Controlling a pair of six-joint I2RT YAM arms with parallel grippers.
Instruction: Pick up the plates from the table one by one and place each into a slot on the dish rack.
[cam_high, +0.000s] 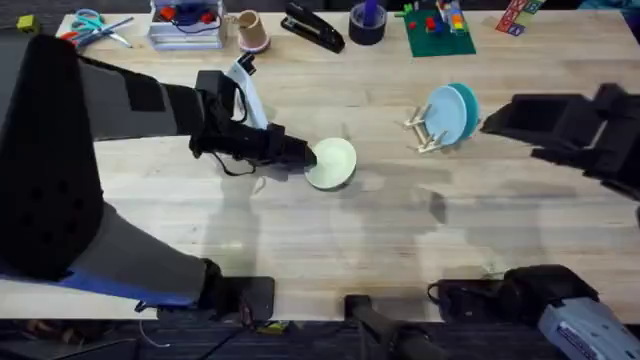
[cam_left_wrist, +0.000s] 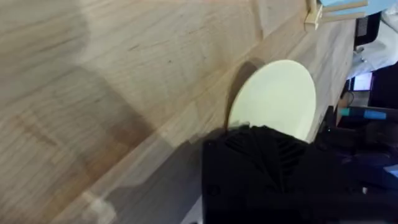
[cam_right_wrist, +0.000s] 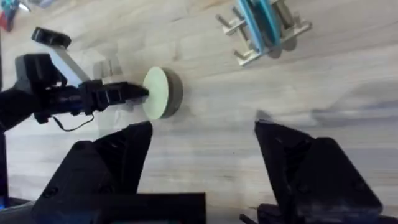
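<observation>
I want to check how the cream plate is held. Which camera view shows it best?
The right wrist view: there the cream plate stands tilted on edge, the left gripper shut on its rim, its shadow on the table. The overhead view shows the plate partly hidden by that gripper. The left wrist view shows its face close.

pale plank table (cam_high: 330, 240): dish rack (cam_high: 430, 135) w/ teal plate (cam_high: 452, 110), stapler (cam_high: 313, 28).
</observation>
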